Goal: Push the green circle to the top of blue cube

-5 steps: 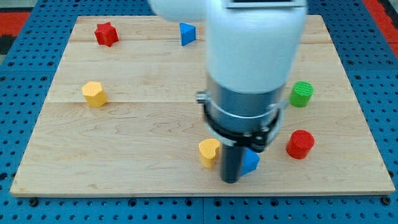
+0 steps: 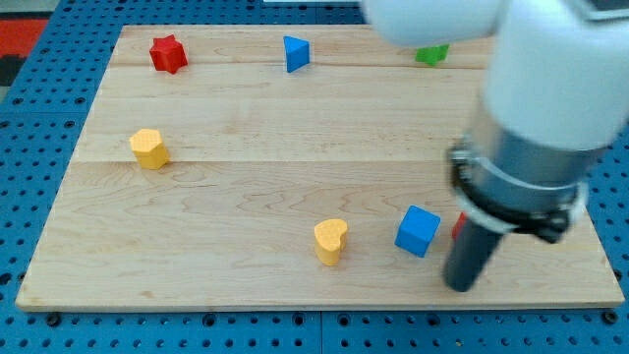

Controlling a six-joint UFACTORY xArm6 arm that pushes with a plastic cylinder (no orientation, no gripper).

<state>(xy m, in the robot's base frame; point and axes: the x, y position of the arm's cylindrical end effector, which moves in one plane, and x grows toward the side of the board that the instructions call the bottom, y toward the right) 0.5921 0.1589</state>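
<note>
My tip [image 2: 460, 287] sits low on the wooden board [image 2: 246, 197], toward the view's bottom right, and there is no claw here to open or clench, just a bare dark rod touching nothing. Just to its left, apart from it, stands the blue cube [image 2: 418, 231]. A sliver of a red block [image 2: 459, 227] peeks out behind the rod, shape hard to make out. Further left of the cube, the yellow heart [image 2: 331, 241] rests near the bottom edge. The green circle does not show; the arm's bulk covers the board's right side. Up top, a green block [image 2: 430, 54] is partly hidden under the arm, shape unclear. The blue triangle [image 2: 296, 52] and the red star [image 2: 168, 53] line the top edge, and a yellow block [image 2: 148, 148] sits at the left.
</note>
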